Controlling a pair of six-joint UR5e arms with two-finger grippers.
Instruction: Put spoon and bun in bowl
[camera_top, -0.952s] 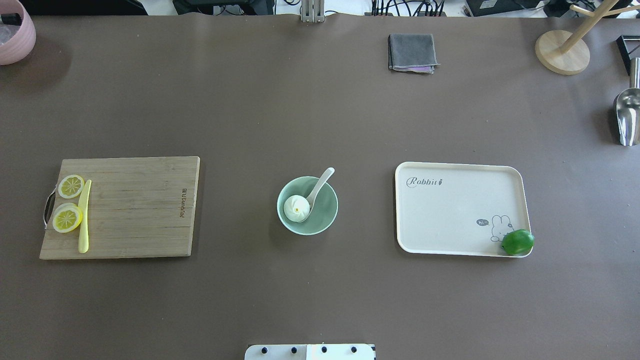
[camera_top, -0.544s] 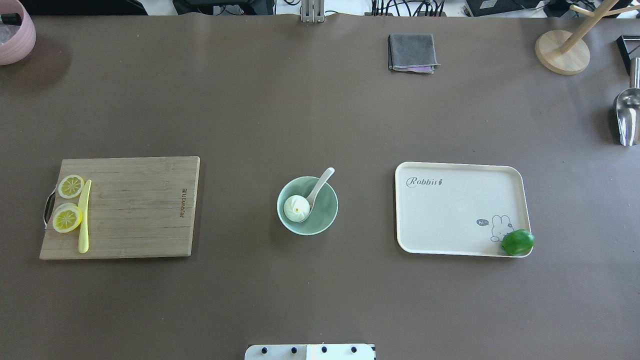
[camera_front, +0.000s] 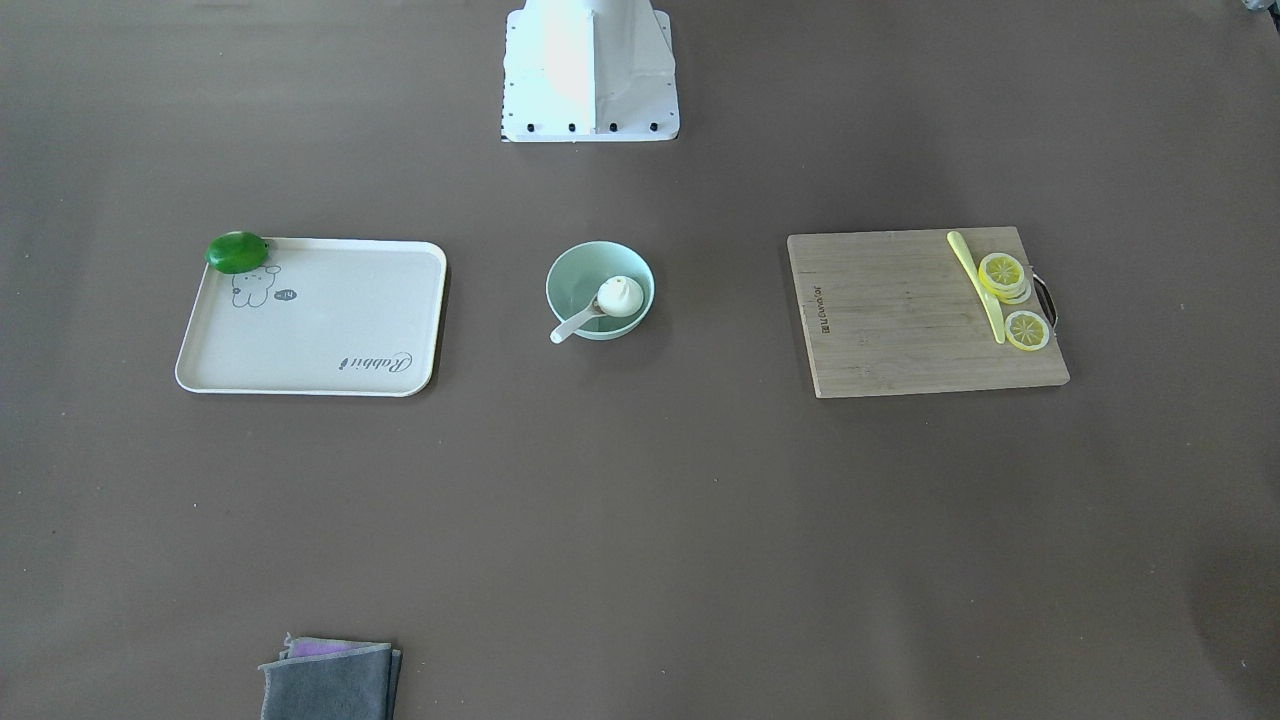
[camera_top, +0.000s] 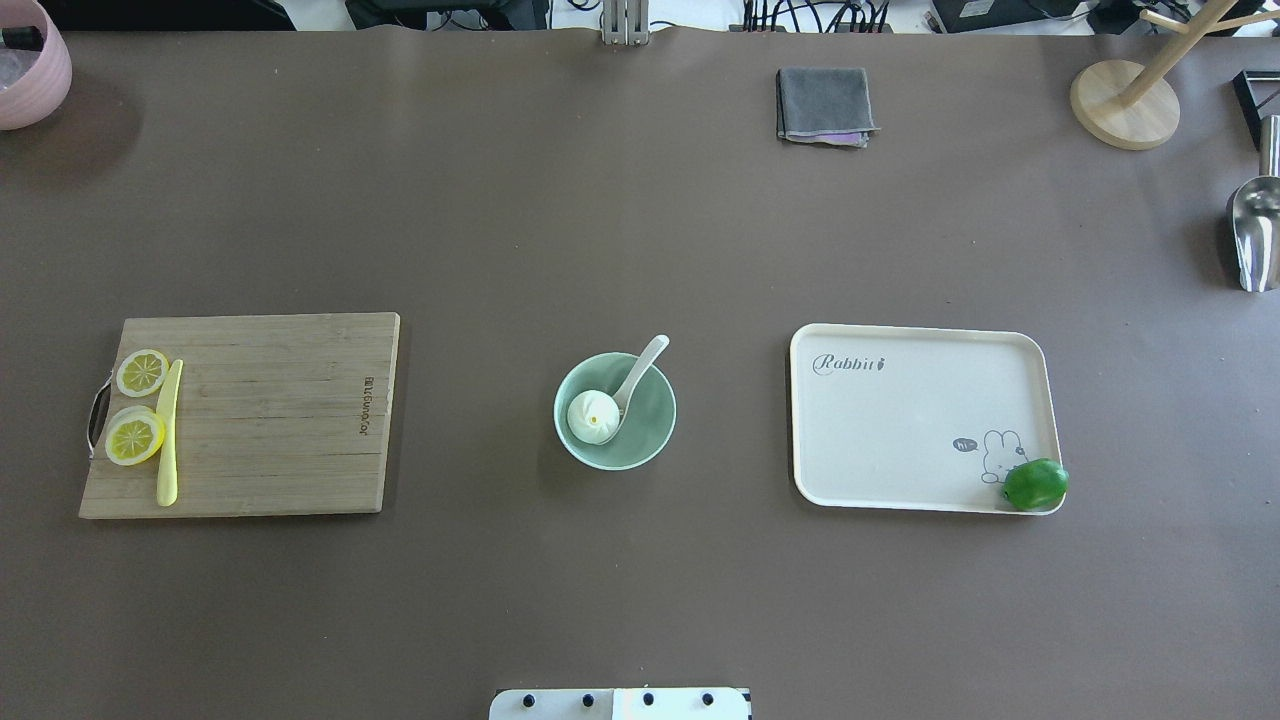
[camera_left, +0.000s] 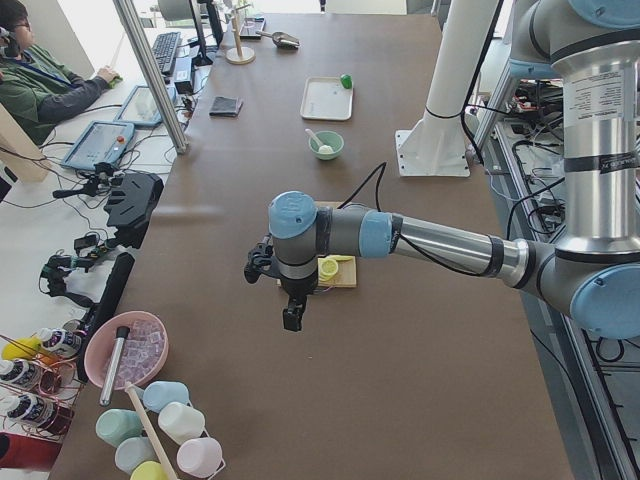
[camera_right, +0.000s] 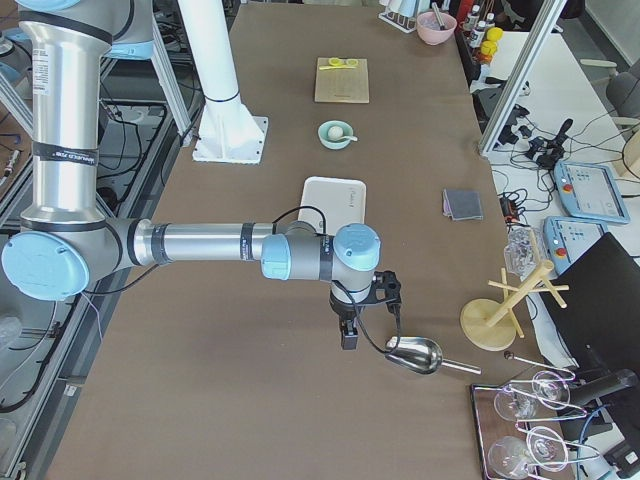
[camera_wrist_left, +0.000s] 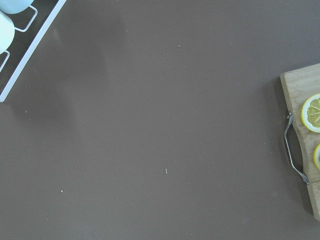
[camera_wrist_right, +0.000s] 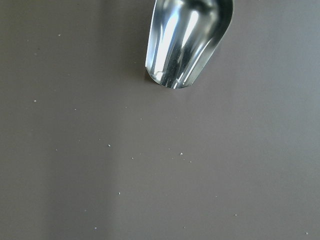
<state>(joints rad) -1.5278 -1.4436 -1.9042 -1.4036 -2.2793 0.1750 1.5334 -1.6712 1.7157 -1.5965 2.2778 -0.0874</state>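
Arms appeared only in the two side views; the overhead and front-facing views took in just the brown table (camera_top: 600, 230) and the things on it. Seen from the table's left end, the left gripper (camera_left: 292, 315) hung above the table close to the wooden cutting board (camera_top: 280, 420). Seen from the right end, the right gripper (camera_right: 348, 335) hung just beside a metal scoop (camera_right: 415, 353). Whether either pincer was spread or pressed together could not be told, since neither wrist camera caught its own fingers. The left wrist camera showed table and the board's handled edge. The right wrist camera showed the scoop's shiny mouth. At the middle of the table, between the board and a cream tray (camera_top: 900, 430), stood the mint-green bowl (camera_top: 652, 420). It held both the bun (camera_top: 592, 415) and the spoon (camera_top: 645, 362). The bun sat on the side toward the board, touching the spoon's scoop, and the handle leaned out over the rim, away from the robot and toward the tray side. A green fruit (camera_top: 1035, 484) rested at the tray's corner nearest the robot. Lemon slices (camera_top: 135, 437) and a pale yellow knife (camera_top: 168, 440) lay side by side at the board's handle end. A pink bowl (camera_top: 45, 95) stood at the far left corner; the left side view showed pale cubes and a dark-handled tool inside it.
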